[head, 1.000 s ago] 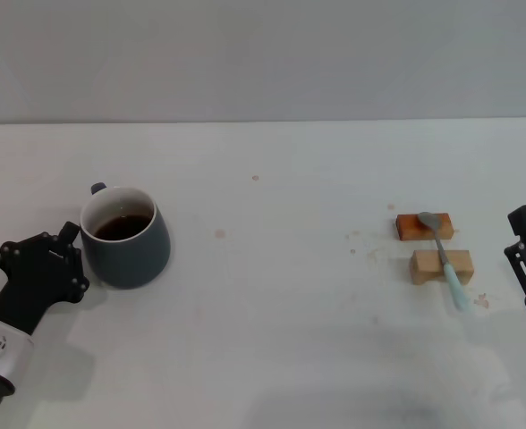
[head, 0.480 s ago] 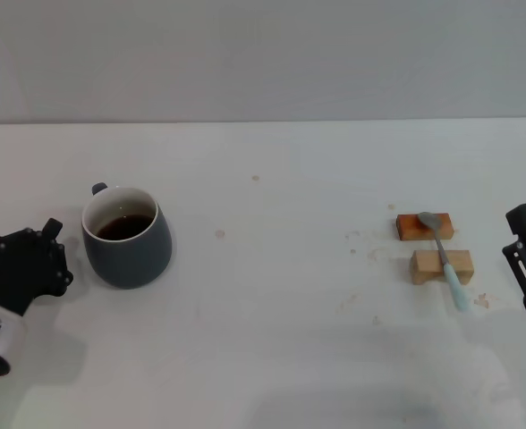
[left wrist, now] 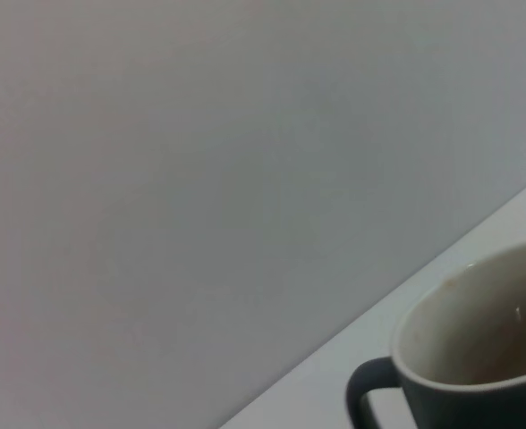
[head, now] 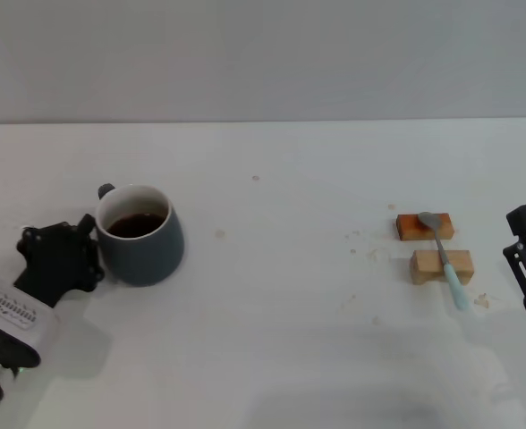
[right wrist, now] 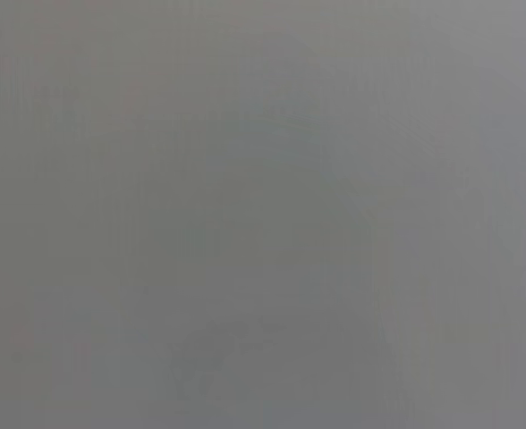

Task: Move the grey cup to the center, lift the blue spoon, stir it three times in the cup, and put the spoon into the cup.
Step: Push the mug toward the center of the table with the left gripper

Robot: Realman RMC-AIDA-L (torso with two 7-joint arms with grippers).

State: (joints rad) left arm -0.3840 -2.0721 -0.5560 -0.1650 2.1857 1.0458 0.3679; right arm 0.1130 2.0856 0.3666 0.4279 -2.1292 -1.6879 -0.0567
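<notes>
Left hand [head: 82, 255] presses the grey cup [head: 140, 235] sideways toward center; it is shut and empty.

Grey cup [head: 140, 243] matt outside (glossy white inside); blue spoon [head: 442, 253] metal bowl; wooden blocks [head: 441, 265]; matt table [head: 281, 340].

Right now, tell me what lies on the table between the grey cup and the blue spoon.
In the head view, nothing but bare white table with a few small specks lies between the grey cup and the blue spoon, which rests across two wooden blocks.
</notes>
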